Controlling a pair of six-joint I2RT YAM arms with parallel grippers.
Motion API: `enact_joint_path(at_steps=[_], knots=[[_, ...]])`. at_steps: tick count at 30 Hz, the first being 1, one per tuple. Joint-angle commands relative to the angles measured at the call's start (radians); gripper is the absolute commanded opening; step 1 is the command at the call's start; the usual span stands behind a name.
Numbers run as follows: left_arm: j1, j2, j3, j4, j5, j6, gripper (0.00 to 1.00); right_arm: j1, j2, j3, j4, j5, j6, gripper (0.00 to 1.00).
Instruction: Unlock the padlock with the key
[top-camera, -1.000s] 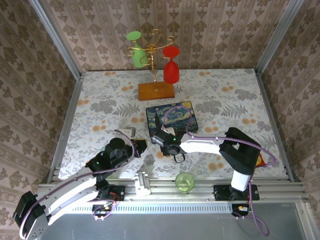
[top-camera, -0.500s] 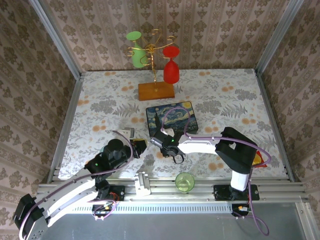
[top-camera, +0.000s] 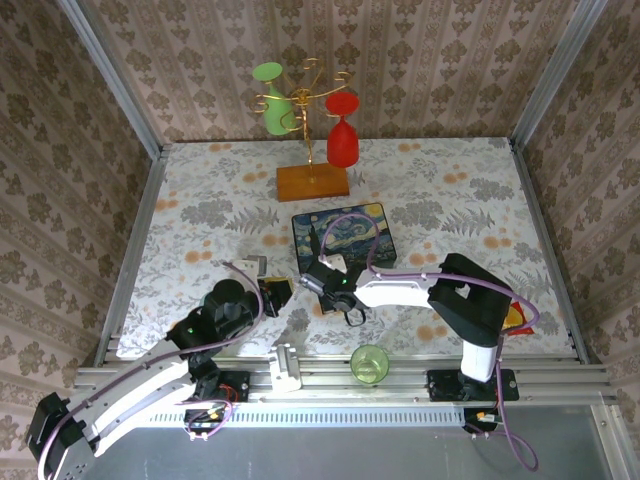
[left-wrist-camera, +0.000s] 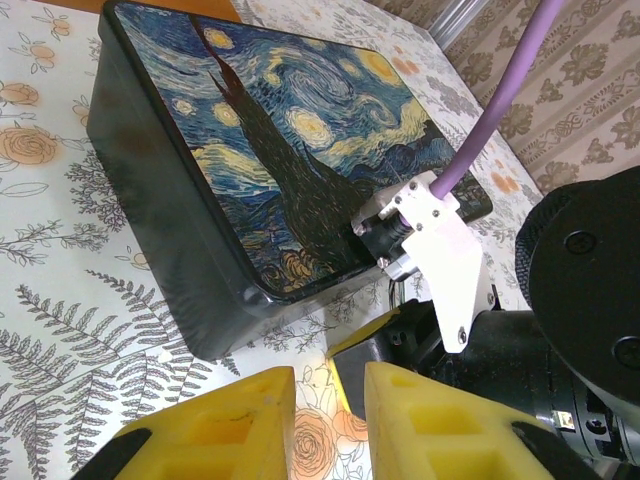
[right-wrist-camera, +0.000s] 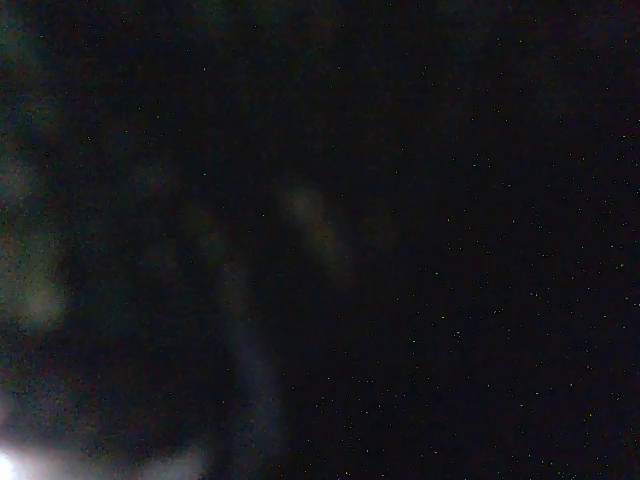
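The padlock and the key are hidden. My right gripper (top-camera: 309, 281) is pressed low to the tablecloth just in front of the starry-night box (top-camera: 342, 237). From the left wrist I see its white wrist bracket (left-wrist-camera: 447, 262) and one yellow-edged finger (left-wrist-camera: 385, 338) down on the cloth beside the box (left-wrist-camera: 270, 150); its jaws are hidden. The right wrist view is almost black and shows nothing I can name. My left gripper (left-wrist-camera: 330, 425) sits close by on the left, but held higher. Its yellow fingers (left-wrist-camera: 215, 425) are apart, with bare cloth between them.
At the back stands a wooden-based stand (top-camera: 312, 181) with a green glass (top-camera: 272, 95) and a red glass (top-camera: 342, 140). A green cup (top-camera: 370, 362) sits on the front rail. A red-and-yellow snack packet (top-camera: 516, 316) pokes out behind the right arm.
The right arm has swung slightly left, bringing its gripper a little nearer the left one. The left gripper has hardly moved.
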Motion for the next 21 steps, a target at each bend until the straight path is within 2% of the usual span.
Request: enact_joint_path(at_steps=[1,3,5,9,14,16,18,21], knots=[[0.004,-0.01,-0.003,-0.009,-0.003,-0.004,0.26,-0.003,-0.035,-0.075,0.057,-0.005,-0.027,0.0],[0.004,-0.009,0.009,-0.056,-0.025,0.002,0.26,-0.004,-0.11,-0.128,0.101,-0.045,-0.057,0.0],[0.009,-0.01,0.042,-0.153,-0.076,0.011,0.26,-0.002,-0.173,-0.158,0.159,-0.119,-0.131,0.04],[0.052,-0.011,0.131,-0.315,-0.107,0.041,0.28,0.018,-0.228,-0.123,0.178,-0.159,-0.244,0.13],[0.128,0.028,0.254,-0.48,-0.095,0.065,0.28,0.029,-0.151,-0.041,0.302,-0.308,-0.376,0.33],[0.163,0.012,0.285,-0.523,-0.084,0.072,0.28,0.037,-0.082,0.023,0.317,-0.357,-0.437,0.36],[0.251,-0.017,0.341,-0.593,-0.051,0.095,0.29,0.038,-0.033,0.078,0.335,-0.393,-0.489,0.37],[0.449,-0.044,0.406,-0.671,0.064,0.141,0.32,0.04,0.053,0.174,0.325,-0.444,-0.562,0.39]])
